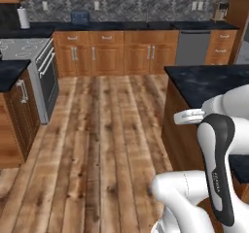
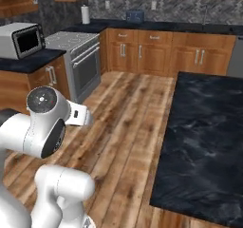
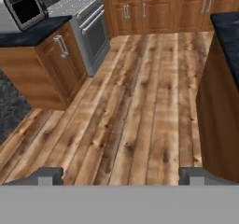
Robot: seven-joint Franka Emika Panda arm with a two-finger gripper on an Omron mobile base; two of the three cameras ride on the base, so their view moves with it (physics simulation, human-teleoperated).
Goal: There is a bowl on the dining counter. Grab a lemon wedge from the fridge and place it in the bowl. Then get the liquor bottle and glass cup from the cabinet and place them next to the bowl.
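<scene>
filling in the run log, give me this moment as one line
gripper: open, empty, over wood floor | dining counter: beside robot, bowl not visible | stove: ahead left

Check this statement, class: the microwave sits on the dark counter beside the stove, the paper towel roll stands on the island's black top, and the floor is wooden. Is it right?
One part is wrong. The paper towel roll stands on the back counter by the wall, not on the island, as the right base view shows. The microwave beside the stove and the wooden floor are correct.
</scene>
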